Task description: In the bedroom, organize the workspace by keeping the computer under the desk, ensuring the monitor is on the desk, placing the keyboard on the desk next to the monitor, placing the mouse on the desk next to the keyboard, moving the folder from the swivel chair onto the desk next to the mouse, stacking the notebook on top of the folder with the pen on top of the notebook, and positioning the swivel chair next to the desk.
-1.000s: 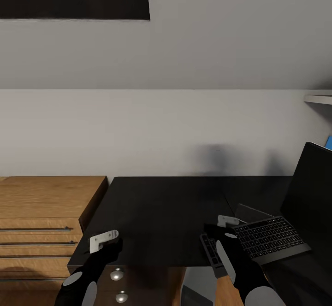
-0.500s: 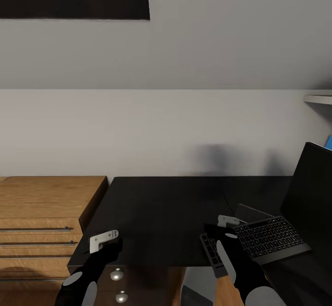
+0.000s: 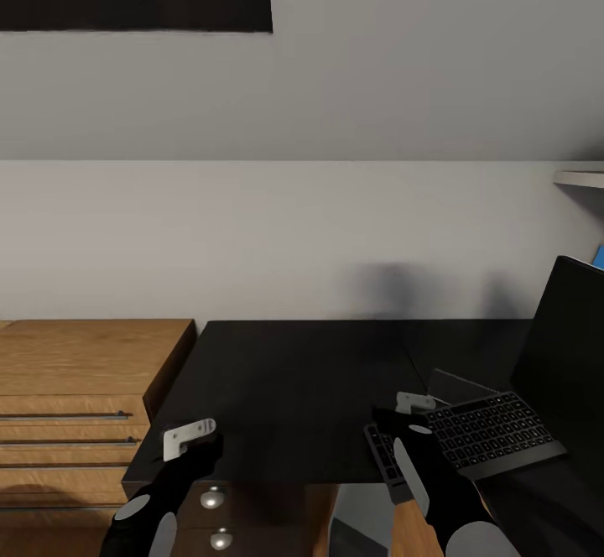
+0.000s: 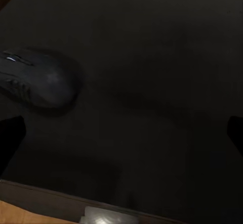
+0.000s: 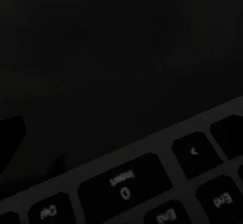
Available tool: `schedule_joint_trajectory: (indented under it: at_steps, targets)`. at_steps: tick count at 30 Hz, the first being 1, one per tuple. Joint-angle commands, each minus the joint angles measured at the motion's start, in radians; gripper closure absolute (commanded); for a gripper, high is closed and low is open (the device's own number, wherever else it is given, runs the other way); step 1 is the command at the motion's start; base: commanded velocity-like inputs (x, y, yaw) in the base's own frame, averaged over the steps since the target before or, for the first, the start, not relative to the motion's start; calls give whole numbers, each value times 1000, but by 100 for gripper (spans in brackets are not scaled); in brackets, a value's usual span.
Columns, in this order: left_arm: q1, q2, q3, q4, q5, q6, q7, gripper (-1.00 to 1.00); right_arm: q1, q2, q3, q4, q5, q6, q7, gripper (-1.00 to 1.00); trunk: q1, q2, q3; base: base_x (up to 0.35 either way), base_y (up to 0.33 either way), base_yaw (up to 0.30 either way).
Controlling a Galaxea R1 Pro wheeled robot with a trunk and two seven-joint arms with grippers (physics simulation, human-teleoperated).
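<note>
Status | flat black rectangular keyboard [image 3: 491, 433] on black-topped desk [image 3: 294, 372] beside monitor [image 3: 566, 347], long axis along front edge | right tool [image 3: 411, 410] over its left end, grip undeterminable | left tool [image 3: 189, 439] spread, small black mouse [image 4: 38, 77] near.

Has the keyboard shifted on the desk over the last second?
No. The keyboard keeps its place against the desk edge and the monitor.

One desk [image 3: 302, 372], one monitor [image 3: 566, 347], one keyboard [image 3: 491, 433] — one mouse [image 4: 38, 79].
</note>
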Motion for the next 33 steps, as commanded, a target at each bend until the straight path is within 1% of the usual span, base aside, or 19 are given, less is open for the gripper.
schedule_joint_trajectory:
  at_steps: [1,10,13,20,29,33]
  targets:
    - [-1,0,1,-1,11,4,7,-100,0,0,1,-2,-10,4,-6,-100,0,-1,-1,0,0,0]
    - [-1,1,4,-1,11,6,7,-100,0,0,1,0,-10,4,-7,-100,0,-1,-1,-5,0,0]
    - [-1,1,6,-1,12,6,7,-100,0,0,2,1,-10,5,-7,-100,0,-1,-1,-149,0,0]
    - [-1,1,6,-1,12,6,7,-100,0,0,3,3,-9,6,-7,-100,0,-1,-1,-40,0,0]
    - [-1,1,4,-1,12,6,7,-100,0,0,4,4,-9,5,-7,-100,0,-1,-1,-229,0,0]
    - [-1,1,4,-1,12,6,7,-100,0,0,4,4,-9,4,-7,-100,0,-1,-1,-59,0,0]
